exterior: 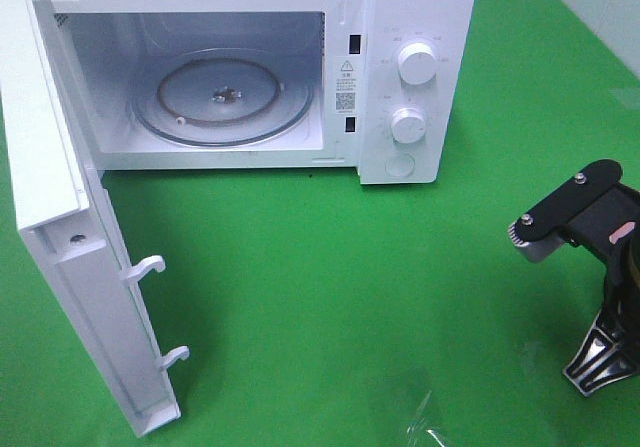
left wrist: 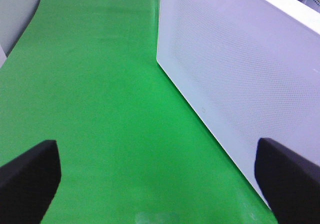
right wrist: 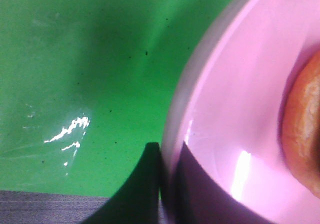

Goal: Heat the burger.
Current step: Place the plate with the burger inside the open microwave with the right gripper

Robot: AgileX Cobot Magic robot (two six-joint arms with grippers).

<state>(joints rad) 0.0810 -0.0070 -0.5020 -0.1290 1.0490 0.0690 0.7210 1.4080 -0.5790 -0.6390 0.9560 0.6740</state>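
Only a brown bun edge of the burger shows, lying on a pink plate in the right wrist view. My right gripper is shut on the plate's rim, one dark finger outside it and the other over its inside. In the high view the right arm stands at the lower right; plate and burger are out of that frame. My left gripper is open with nothing between its fingers, beside the outer face of the microwave door.
The white microwave stands at the back with its door swung wide open to the left. Its glass turntable carries nothing. Green cloth covers the table in front.
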